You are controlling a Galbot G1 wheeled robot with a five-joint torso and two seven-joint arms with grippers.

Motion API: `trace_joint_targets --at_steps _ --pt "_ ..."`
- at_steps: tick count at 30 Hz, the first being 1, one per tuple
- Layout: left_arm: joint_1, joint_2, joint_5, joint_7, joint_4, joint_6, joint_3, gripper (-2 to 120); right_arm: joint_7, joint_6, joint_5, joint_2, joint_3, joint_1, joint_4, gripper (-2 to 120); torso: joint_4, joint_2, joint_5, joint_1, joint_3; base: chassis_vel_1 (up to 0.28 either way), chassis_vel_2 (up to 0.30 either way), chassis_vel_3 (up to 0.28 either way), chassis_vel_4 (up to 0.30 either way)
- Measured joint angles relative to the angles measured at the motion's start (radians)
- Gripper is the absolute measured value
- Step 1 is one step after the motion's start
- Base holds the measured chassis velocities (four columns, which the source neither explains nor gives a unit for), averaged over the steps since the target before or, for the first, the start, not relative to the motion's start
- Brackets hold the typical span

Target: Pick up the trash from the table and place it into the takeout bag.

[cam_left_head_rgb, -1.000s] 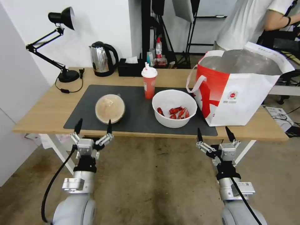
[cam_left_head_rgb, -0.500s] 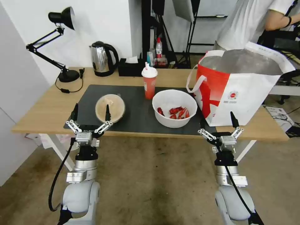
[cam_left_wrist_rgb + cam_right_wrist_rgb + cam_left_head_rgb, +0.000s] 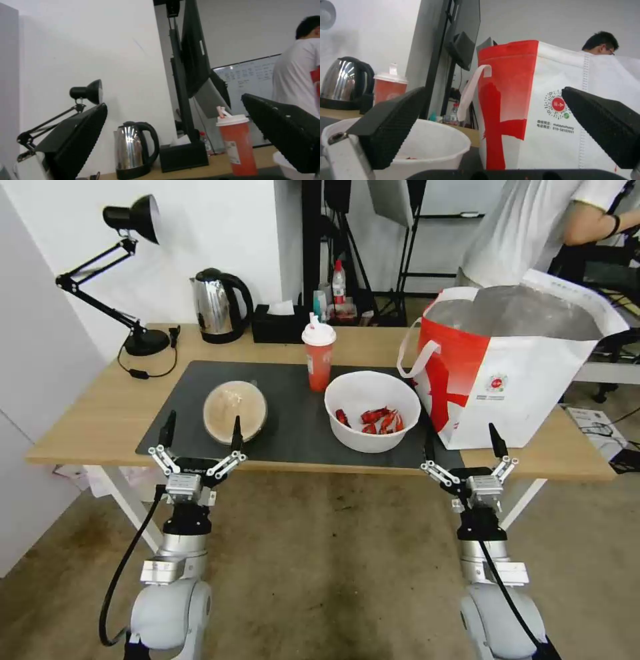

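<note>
Both pincers hang spread wide and empty at the near edge of the bench [image 3: 87, 427]. The left pincer [image 3: 200, 433] sits just in front of the round clear-lidded bowl [image 3: 235, 411] of tan food, one fingertip overlapping its near rim in the head view. The right pincer [image 3: 461, 445] sits to the right of the white bowl [image 3: 372, 410] of red crayfish shells, in front of the foot of the takeout bag [image 3: 513, 373].

All three pieces of trash lie on the dark mat [image 3: 293, 407]: the lidded bowl to the left, the red drink cup [image 3: 319, 355] upright behind and between the two bowls, and the white bowl just beside the bag. The bag stands open at the bench's right end, its foil lining showing.

Nothing is gripped yet, so the task looks barely begun. The risks seem plain. The open bowl has no lid, so a tilted lift could spill shells onto the mat. The cup is tall and narrow, and a brush from a finger could topple it. The bag's walls look soft, so a pincer catching its rim or its strap [image 3: 415, 355] could fold it or shove it off the bench end.
</note>
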Motion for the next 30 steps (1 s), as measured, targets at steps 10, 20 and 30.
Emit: trace_joint_targets --at_steps 10,20,30 --pt "0.014 0.02 -0.041 0.051 0.005 -0.002 -0.002 100 -0.002 0.012 0.005 -0.009 0.004 -0.009 0.002 100 0.0 0.0 0.0 0.0 0.0 0.0 0.0 0.0 0.0" --pt "0.015 0.018 -0.045 0.081 0.018 -0.001 0.0 100 -0.024 -0.009 0.055 -0.038 -0.025 0.015 0.015 100 0.0 0.0 0.0001 0.0 0.0 0.0 0.0 0.0 0.0" --pt "0.019 0.011 -0.042 0.092 0.023 0.0 0.006 100 -0.048 -0.212 0.23 -0.17 -0.177 0.132 0.134 100 0.0002 0.0 -0.0001 0.0 0.0 0.0 0.0 0.0 0.0"
